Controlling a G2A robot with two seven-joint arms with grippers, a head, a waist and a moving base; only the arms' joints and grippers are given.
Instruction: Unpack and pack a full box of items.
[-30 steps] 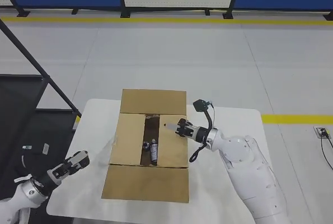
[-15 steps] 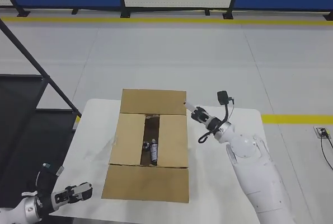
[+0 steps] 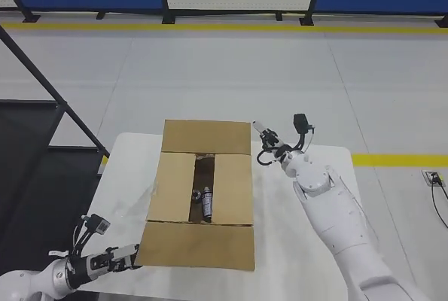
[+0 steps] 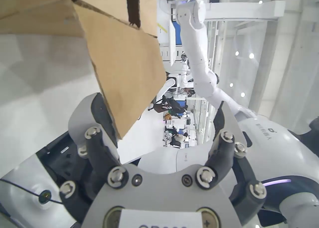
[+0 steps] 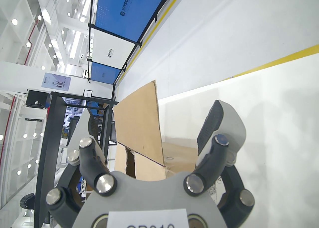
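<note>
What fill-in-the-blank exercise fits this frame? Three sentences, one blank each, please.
1. The left gripper is ___, with a corner of the near flap between its fingers.
2. The right gripper is by the far ___ corner of the cardboard box.
3. The cardboard box stands on a ___ table.
Missing words: open; right; white.

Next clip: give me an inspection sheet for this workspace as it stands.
Surface: white table under the cardboard box.
Job's things: far and near box flaps spread open, left and right ones folded in; a bottle lies inside.
Clutter: nothing seen.
Grippers: left gripper open, near flap's corner between its jaws; right gripper open at the far flap's corner.
Cables: black cable at the right wrist; floor cable beside the table.
Surroundings: yellow floor line, black frame.
</note>
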